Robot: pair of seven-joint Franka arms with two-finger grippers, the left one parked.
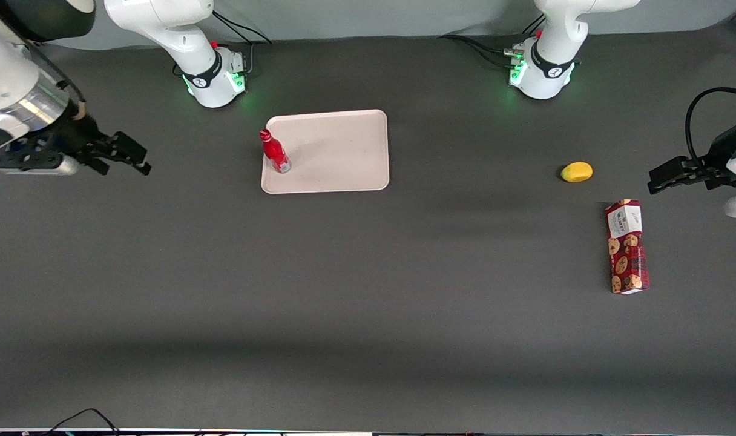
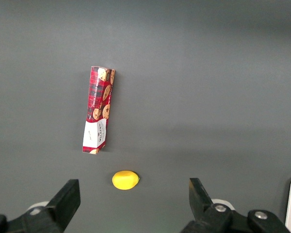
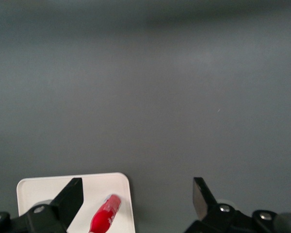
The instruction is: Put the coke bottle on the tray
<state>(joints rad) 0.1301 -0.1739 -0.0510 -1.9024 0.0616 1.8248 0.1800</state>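
Standing upright on the tray (image 1: 338,151), the bottle (image 1: 275,151) sits just inside the rim at the edge toward the working arm's end, with the rest of the tray surface bare. The gripper (image 1: 139,158) hangs above bare table, well apart from tray and bottle, fingers spread wide with nothing between them. A lemon (image 1: 577,172) and cookie box (image 1: 627,246) lie toward the parked arm's end.

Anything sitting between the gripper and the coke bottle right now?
No. In the front view only bare dark table separates the open gripper from the coke bottle, standing upright on the tray.
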